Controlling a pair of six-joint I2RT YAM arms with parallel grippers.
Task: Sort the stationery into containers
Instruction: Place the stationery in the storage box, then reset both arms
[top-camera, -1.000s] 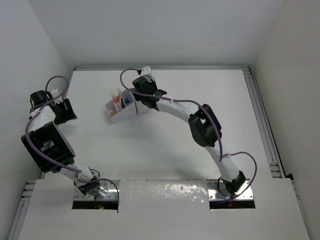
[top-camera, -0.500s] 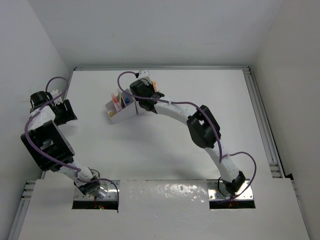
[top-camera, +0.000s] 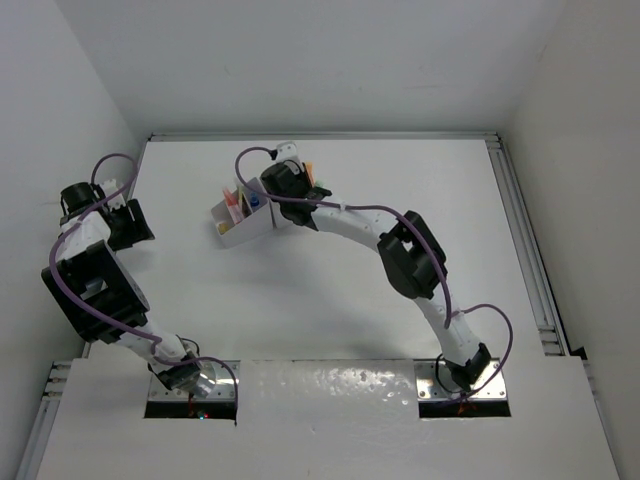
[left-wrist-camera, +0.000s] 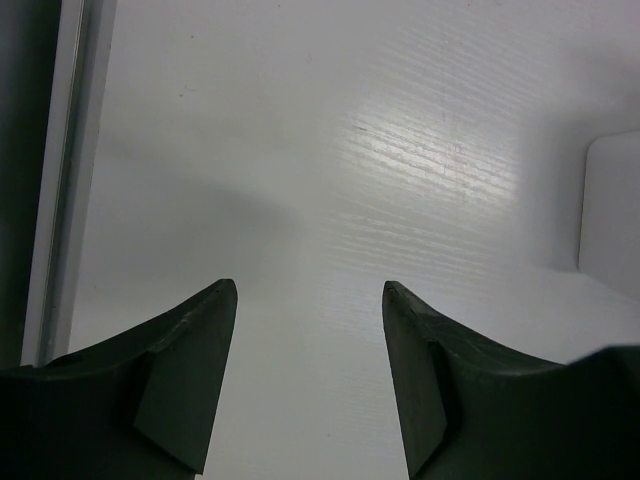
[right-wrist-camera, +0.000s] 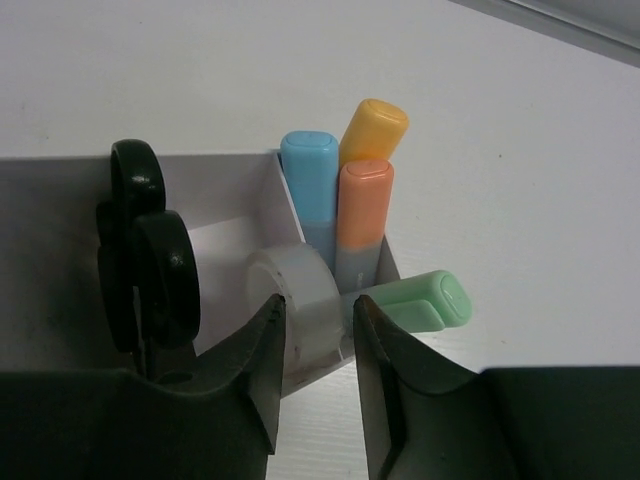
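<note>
Where right gripper gapes slightly, empty, tape ring and scissors crowd organiser; left gripper half-open, empty.

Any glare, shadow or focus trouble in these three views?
Left wrist: bright glare patch on the table, soft shadow to its left. Right wrist: the right gripper is soft up close; highlighters and scissors sharp. Top external: even light, faint sheen on the base plate.

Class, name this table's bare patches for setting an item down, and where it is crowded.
Bare: the table between the organiser and the arm bases, and its right side up to the rail. Crowded: at the organiser, where the right gripper hangs, and the left edge, under the left arm.
</note>
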